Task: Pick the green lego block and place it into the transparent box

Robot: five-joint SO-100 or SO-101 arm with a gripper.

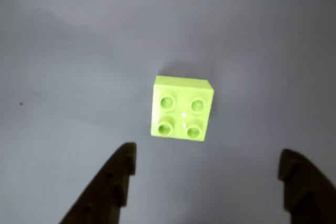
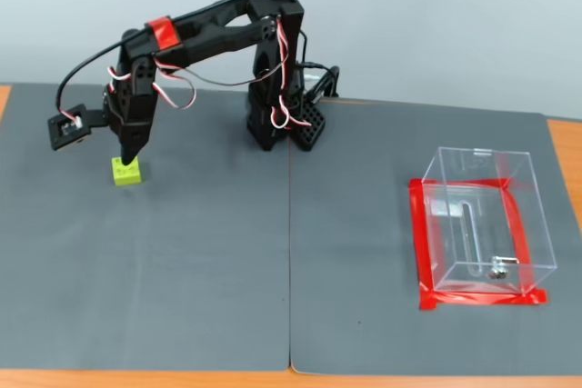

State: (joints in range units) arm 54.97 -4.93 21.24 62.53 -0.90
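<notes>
The green lego block (image 1: 182, 108) is a small lime square brick with four studs, lying on the grey mat; in the fixed view (image 2: 126, 171) it sits at the far left. My gripper (image 1: 207, 163) is open and empty, hovering just above the block, with its dark fingers (image 1: 113, 184) spread wide at the bottom of the wrist view. In the fixed view the gripper (image 2: 130, 154) points down right over the block. The transparent box (image 2: 480, 221) stands at the right on a red tape border, with a small metal piece inside.
The arm's black base (image 2: 284, 126) stands at the back middle of the grey mat (image 2: 227, 270). A seam runs down the mat's middle. The orange table edge (image 2: 273, 379) shows along the front.
</notes>
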